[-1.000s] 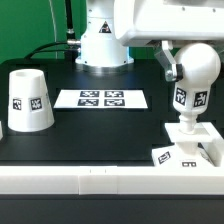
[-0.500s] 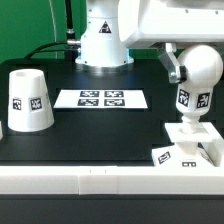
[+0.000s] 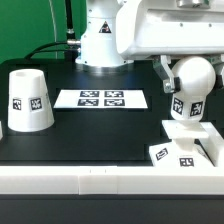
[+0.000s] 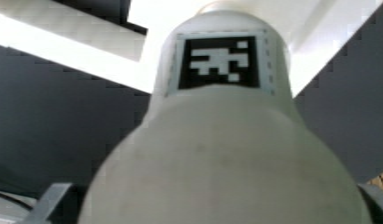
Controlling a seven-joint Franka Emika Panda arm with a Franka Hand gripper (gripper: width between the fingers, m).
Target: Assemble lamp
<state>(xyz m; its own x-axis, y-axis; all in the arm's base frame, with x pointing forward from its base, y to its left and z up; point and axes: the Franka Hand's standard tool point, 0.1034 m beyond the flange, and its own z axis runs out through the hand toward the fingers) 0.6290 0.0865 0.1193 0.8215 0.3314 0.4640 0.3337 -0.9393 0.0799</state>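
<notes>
The round white bulb with a black tag stands at the exterior view's right, with its neck down in the socket of the low square base. My gripper is shut on the bulb's ball, and one dark finger shows on its left side. In the wrist view the bulb fills the frame between my fingertips, with my gripper closed round it. The tapered cup-shaped shade stands upside down at the exterior view's left, apart from both.
The marker board lies flat in the middle of the black table. The arm's white pedestal stands behind it. A white rail runs along the table's front edge, touching the base.
The arm has come lower and shifted towards the exterior view's left. The bulb has moved a little left with it and sits slightly tilted in the base.
</notes>
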